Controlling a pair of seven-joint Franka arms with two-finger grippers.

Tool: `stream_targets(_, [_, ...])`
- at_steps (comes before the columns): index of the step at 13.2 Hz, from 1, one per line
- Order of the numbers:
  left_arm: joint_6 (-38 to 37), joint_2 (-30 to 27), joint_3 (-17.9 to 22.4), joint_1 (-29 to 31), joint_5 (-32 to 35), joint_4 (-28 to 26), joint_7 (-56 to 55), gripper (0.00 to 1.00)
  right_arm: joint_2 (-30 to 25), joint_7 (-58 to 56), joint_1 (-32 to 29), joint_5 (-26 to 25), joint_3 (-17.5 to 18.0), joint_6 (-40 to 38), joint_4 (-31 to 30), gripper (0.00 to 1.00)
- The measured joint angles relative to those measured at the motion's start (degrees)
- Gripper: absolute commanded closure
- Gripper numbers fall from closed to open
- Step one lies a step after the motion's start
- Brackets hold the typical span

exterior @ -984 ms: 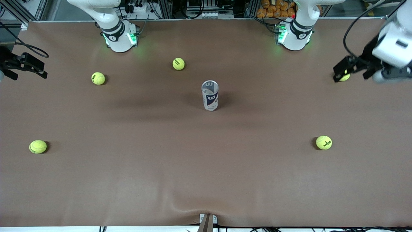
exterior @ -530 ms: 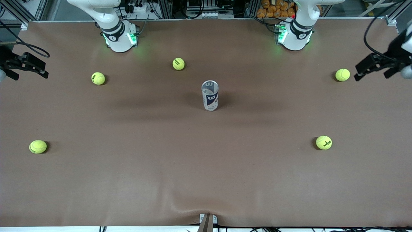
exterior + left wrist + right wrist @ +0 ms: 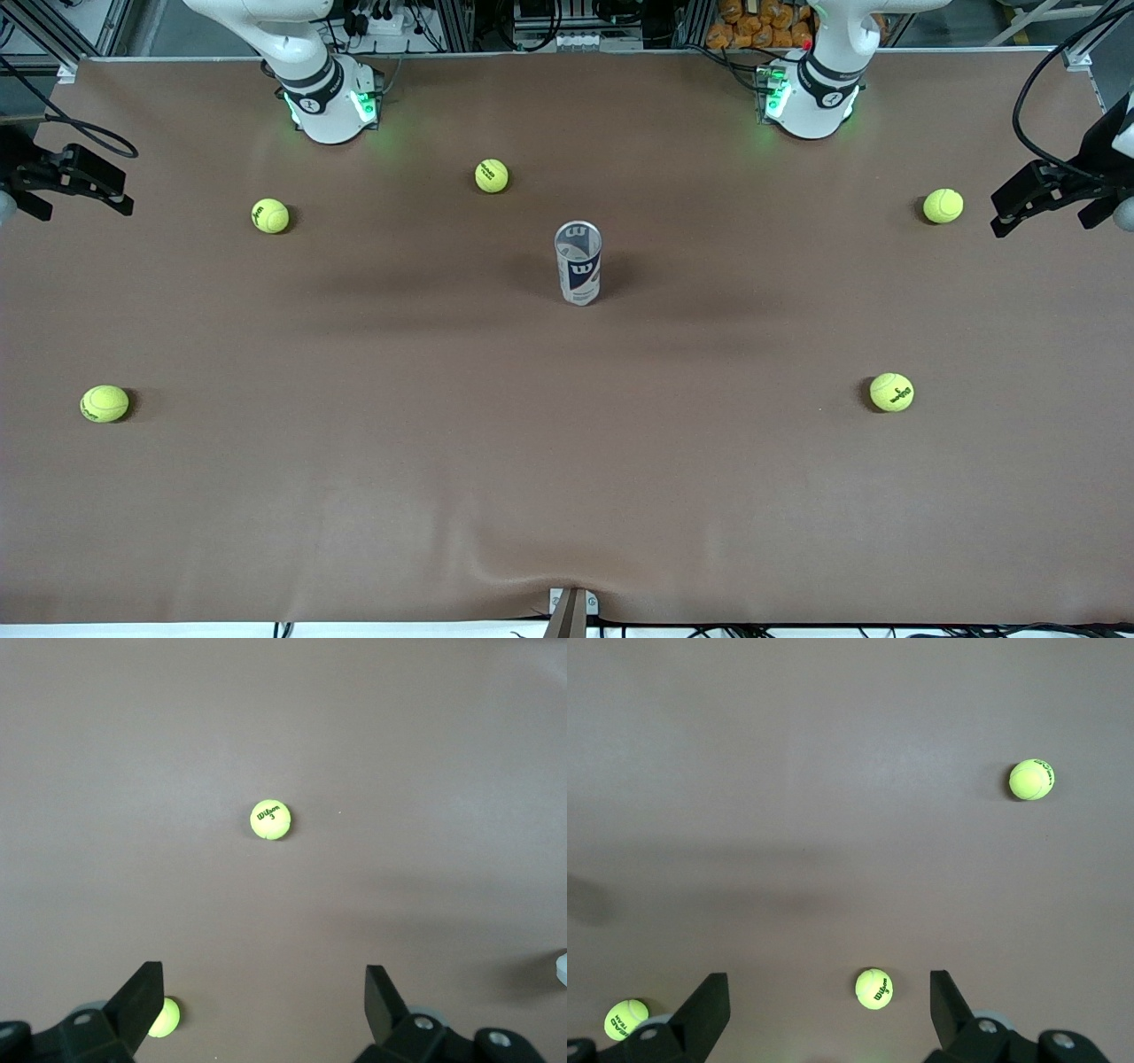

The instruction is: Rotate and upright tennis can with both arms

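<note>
The tennis can [image 3: 578, 263], a clear tube with a white and navy "W" label, stands upright in the middle of the table with its open rim up. Neither gripper touches it. My left gripper [image 3: 1012, 202] hangs open over the table's edge at the left arm's end, beside a tennis ball [image 3: 943, 206]. In the left wrist view the left gripper [image 3: 262, 992] holds nothing between its fingers. My right gripper [image 3: 113, 190] hangs open over the table's edge at the right arm's end. The right wrist view shows the right gripper [image 3: 828, 988] empty too.
Several yellow-green tennis balls lie scattered on the brown table: one [image 3: 492, 175] near the bases, one [image 3: 270, 215] toward the right arm's end, and two nearer the camera [image 3: 104, 403] [image 3: 891, 392]. The two arm bases [image 3: 330, 105] [image 3: 808, 99] stand along the table's edge farthest from the camera.
My left gripper has swung outward from over the ball toward the left arm's end of the table, uncovering that ball. The can and the right gripper have not moved.
</note>
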Motion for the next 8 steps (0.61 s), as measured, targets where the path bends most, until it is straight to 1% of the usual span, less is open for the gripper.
stream_targets(6, [0.0, 1.3, -0.3, 0.0, 0.0, 0.0, 0.2, 0.0, 0.0, 0.0, 0.0, 0.0, 0.0, 0.0, 0.0, 0.0])
stream_targets(8, [0.0, 1.4, -0.1, 0.0, -0.1, 0.0, 1.9, 0.0, 0.0, 0.0, 0.0, 0.0, 0.0, 0.0, 0.0, 0.0])
